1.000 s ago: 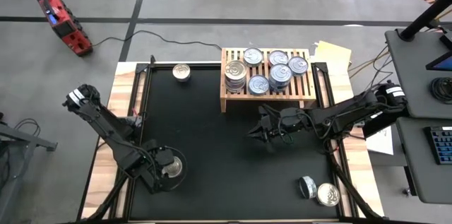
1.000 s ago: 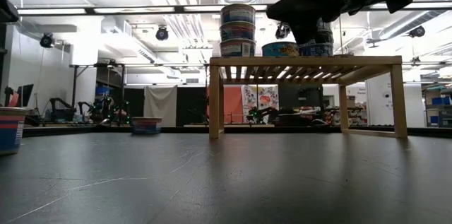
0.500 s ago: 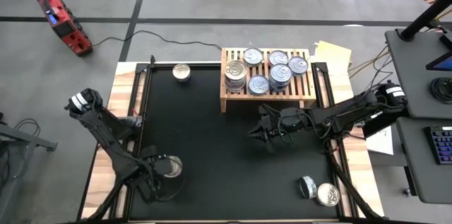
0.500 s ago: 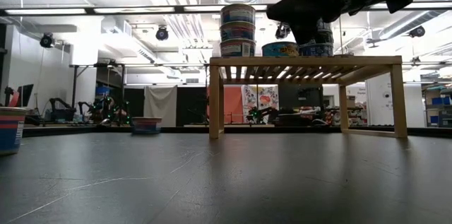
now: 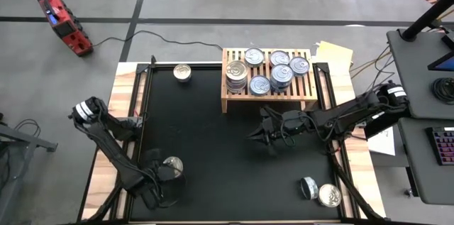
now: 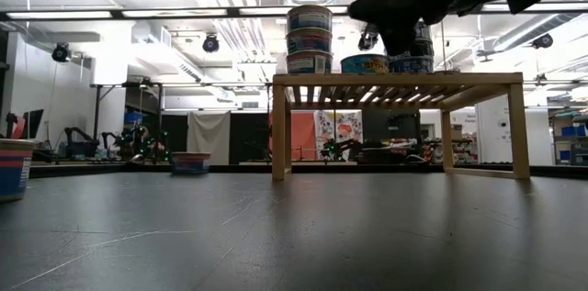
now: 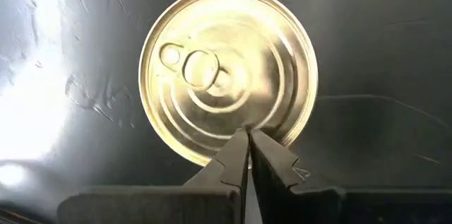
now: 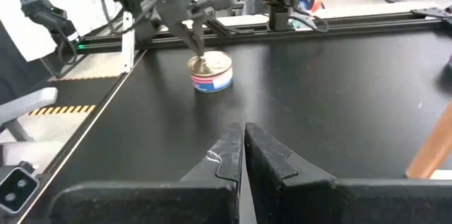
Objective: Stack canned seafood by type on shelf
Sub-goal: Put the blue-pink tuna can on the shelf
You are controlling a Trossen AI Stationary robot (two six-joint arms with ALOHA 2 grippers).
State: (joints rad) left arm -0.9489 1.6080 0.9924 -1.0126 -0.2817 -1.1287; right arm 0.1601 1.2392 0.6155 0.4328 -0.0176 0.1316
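A tin with a silver lid and a blue-and-red label [image 7: 227, 75] stands upright on the black mat [image 5: 213, 147] near the table's near left corner. My left gripper [image 7: 247, 132] points steeply down over it, fingers shut, tips at the lid's edge. The right wrist view shows the same fingers [image 8: 192, 40] coming down onto the tin's top [image 8: 210, 71]. My right gripper [image 5: 257, 134] hangs shut and level above the mat's middle right, in front of the shelf [image 5: 269, 96], which carries several tins [image 5: 237, 76], some stacked. My left gripper has its shut fingertips at the rim of the tin's lid [image 7: 244, 121], coming from above and slanting down. I cannot tell whether they rest on the lid or stand just over it. The tin sits flat on the mat.
One loose tin [image 5: 183, 73] stands at the mat's far edge, left of the shelf. Two more tins [image 5: 308, 187] [image 5: 328, 196] lie at the near right corner. The mat between shelf and near edge is bare.
My left gripper has sunk and shifted a little toward the table's near edge over the tin. Its fingers, spread around the tin a second ago, have come together. The tin has stayed in place.
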